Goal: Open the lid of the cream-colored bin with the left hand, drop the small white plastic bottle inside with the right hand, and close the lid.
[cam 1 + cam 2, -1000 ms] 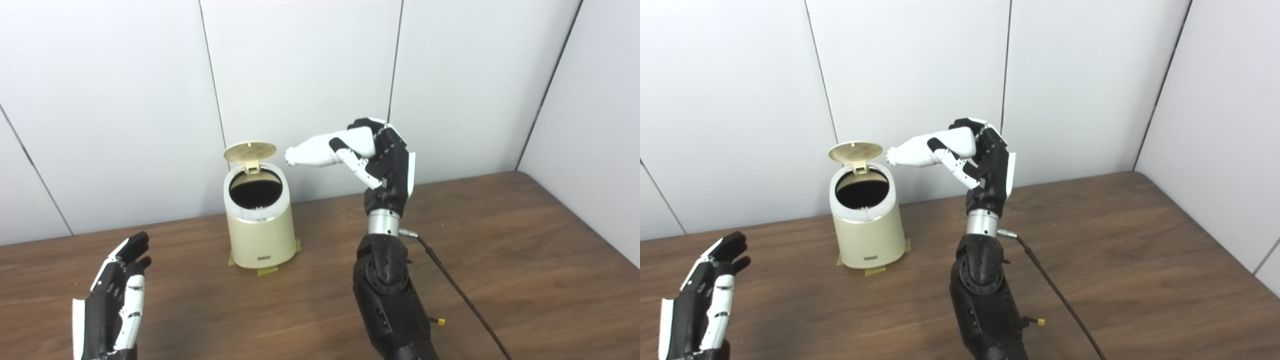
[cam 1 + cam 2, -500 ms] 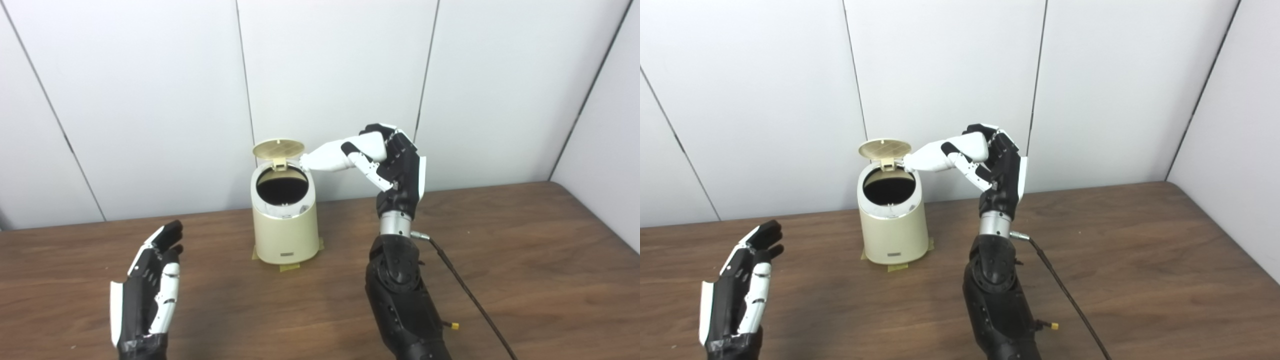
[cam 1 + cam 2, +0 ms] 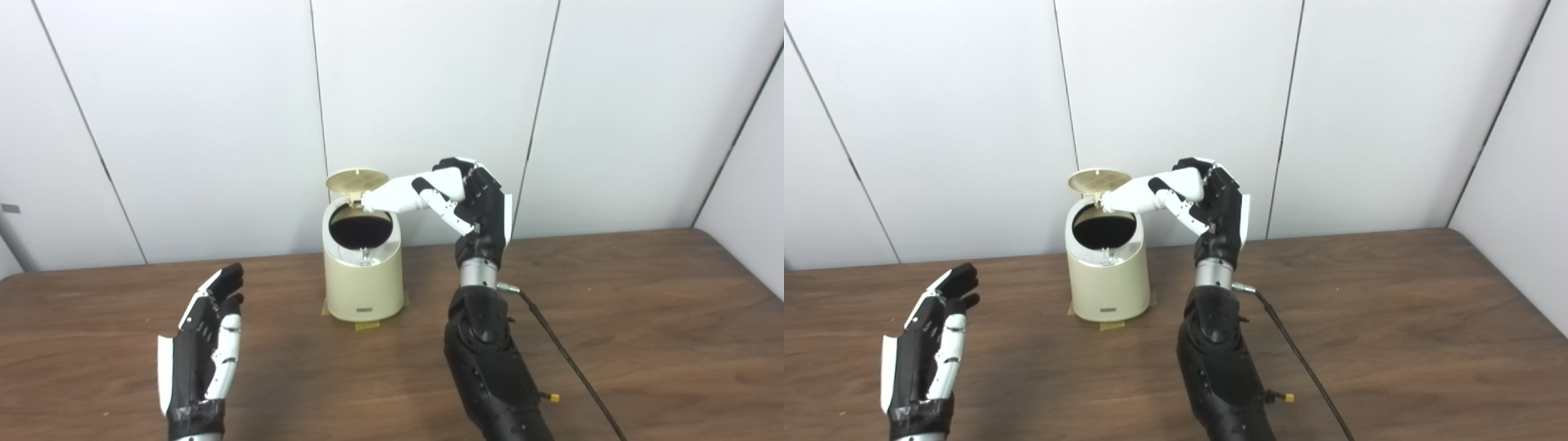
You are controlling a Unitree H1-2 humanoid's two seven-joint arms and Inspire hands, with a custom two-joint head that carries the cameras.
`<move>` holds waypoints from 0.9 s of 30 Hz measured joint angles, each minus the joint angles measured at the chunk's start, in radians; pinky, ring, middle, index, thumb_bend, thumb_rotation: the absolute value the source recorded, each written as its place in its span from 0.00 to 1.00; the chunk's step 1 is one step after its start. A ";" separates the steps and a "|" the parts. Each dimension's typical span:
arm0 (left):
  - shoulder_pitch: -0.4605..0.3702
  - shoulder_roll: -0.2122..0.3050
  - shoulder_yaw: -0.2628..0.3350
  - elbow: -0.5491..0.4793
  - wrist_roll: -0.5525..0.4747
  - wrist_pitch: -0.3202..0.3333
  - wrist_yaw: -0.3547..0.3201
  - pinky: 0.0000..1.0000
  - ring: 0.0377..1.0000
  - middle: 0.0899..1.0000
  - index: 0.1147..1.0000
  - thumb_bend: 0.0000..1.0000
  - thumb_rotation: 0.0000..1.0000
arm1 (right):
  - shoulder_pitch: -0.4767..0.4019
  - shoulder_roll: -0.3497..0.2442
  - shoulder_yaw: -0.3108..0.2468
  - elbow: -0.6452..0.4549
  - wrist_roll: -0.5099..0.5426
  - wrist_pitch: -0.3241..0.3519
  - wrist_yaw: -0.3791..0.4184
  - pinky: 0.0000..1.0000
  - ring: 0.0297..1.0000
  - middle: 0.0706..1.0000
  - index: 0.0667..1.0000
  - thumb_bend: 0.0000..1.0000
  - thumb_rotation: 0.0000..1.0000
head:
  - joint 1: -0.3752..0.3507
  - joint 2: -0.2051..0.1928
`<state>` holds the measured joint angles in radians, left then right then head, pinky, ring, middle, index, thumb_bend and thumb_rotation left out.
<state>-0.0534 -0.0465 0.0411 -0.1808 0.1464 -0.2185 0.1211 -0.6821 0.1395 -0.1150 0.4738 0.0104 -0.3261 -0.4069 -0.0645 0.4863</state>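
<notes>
The cream-colored bin (image 3: 363,283) stands on the wooden table near the back wall. Its round lid (image 3: 356,180) is tipped up and open, and the dark inside shows. My right hand (image 3: 476,205) is shut on the small white plastic bottle (image 3: 399,195) and holds it nearly level, tilted slightly down to the left. The bottle's neck end is over the bin's open mouth, just under the lid. My left hand (image 3: 205,340) is open and empty, held above the table to the front left of the bin, apart from it.
Tape patches (image 3: 366,325) show under the bin's base. A dark cable (image 3: 566,361) runs from my right wrist across the table to the front right. White wall panels stand just behind the bin. The table's right edge (image 3: 1507,278) lies far right.
The camera has shifted, so the whole scene sits further right. My right hand has carried the bottle left, from beside the bin to over its mouth. The left hand stays open.
</notes>
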 measured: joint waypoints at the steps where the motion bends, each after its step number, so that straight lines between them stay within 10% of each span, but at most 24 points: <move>1: -0.001 0.000 -0.001 0.000 0.004 0.000 0.001 0.80 0.83 0.81 0.79 0.27 0.64 | -0.003 0.000 0.001 0.007 -0.002 -0.001 0.000 0.36 0.40 0.48 0.45 0.50 0.00 | 0.005 -0.002; 16: -0.002 -0.021 -0.013 -0.011 0.032 0.000 0.034 0.79 0.82 0.81 0.79 0.26 0.66 | -0.008 -0.002 0.050 0.089 -0.112 -0.074 -0.023 0.38 0.42 0.49 0.44 0.50 0.00 | 0.031 0.003; 27: -0.002 -0.028 -0.017 -0.028 0.030 0.000 0.035 0.79 0.82 0.82 0.79 0.25 0.65 | -0.012 -0.050 0.189 0.166 -0.359 -0.108 -0.251 0.36 0.42 0.45 0.47 0.50 0.00 | 0.041 0.003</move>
<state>-0.0554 -0.0744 0.0242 -0.2090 0.1767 -0.2185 0.1560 -0.6941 0.0890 0.0739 0.6396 -0.3481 -0.4340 -0.6577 -0.0230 0.4893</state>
